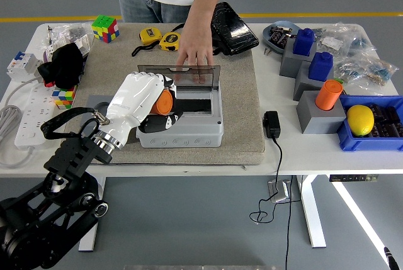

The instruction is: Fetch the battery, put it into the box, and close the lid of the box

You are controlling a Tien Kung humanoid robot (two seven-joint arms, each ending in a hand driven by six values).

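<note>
My left hand (158, 107) is shut on an orange cylindrical battery (165, 102) and holds it over the left part of the grey box (189, 130). The box sits on a beige mat, with its dark opening (192, 104) facing up. Its clear lid (179, 76) stands raised at the back. A person's hand (196, 53) rests on the top edge of that lid. My white forearm hides the box's left front corner and the grey holder behind it. My right hand does not appear.
A beige mat (239, 106) lies under the box. Grey blocks with blue and orange batteries (328, 94) stand at the right, beside a blue bin (352, 139) holding a lemon. A black adapter (272, 124) lies right of the box. Tape measures, cubes and a power strip (31, 116) crowd the left.
</note>
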